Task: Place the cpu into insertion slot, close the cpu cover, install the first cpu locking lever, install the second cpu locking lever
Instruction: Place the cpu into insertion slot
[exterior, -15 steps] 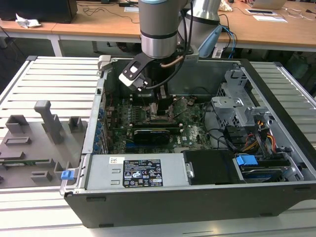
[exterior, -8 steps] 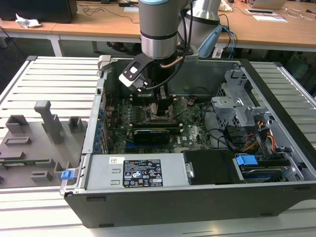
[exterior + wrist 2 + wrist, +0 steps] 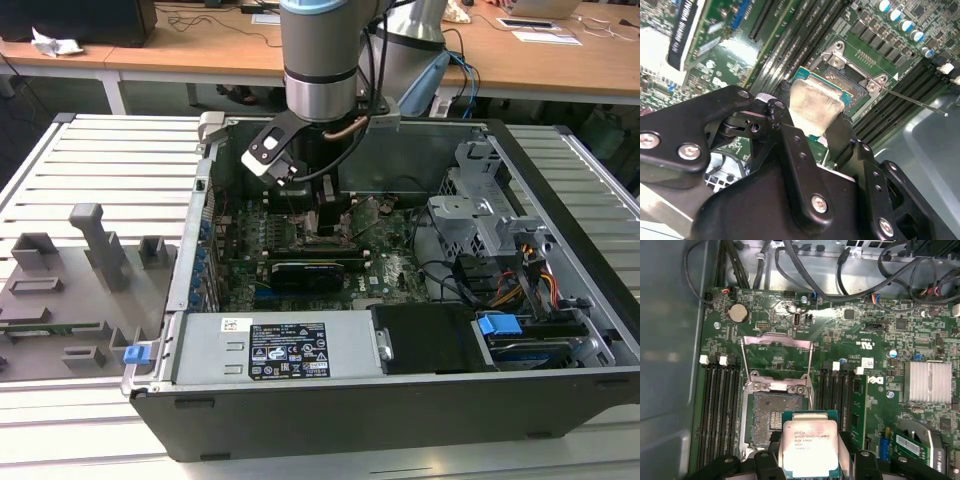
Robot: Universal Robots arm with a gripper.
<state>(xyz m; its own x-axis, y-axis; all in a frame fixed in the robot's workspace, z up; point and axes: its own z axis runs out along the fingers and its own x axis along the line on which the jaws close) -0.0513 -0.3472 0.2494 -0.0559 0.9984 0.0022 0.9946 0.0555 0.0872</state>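
My gripper [image 3: 812, 114] is shut on the cpu [image 3: 816, 102], a square chip with a silver-grey face, one black finger [image 3: 784, 92] on each of two opposite edges. In the first wrist view the cpu [image 3: 809, 440] hangs partly over one corner of the insertion slot [image 3: 767, 416], whose black square bed lies bare. The cpu cover [image 3: 776, 347], a thin metal frame, stands flipped open at the slot's far side. A thin locking lever [image 3: 920, 102] sticks out loose beside the slot. In the exterior view the gripper [image 3: 325, 215] is low inside the computer case, over the motherboard [image 3: 385, 255].
Long black memory slots [image 3: 720, 410] flank the socket on both sides. A black graphics card [image 3: 305, 272], a power supply [image 3: 280, 350], a drive cage [image 3: 490, 215] and loose cables [image 3: 500, 285] crowd the case. A grey fixture tray [image 3: 70, 290] lies at the exterior view's left.
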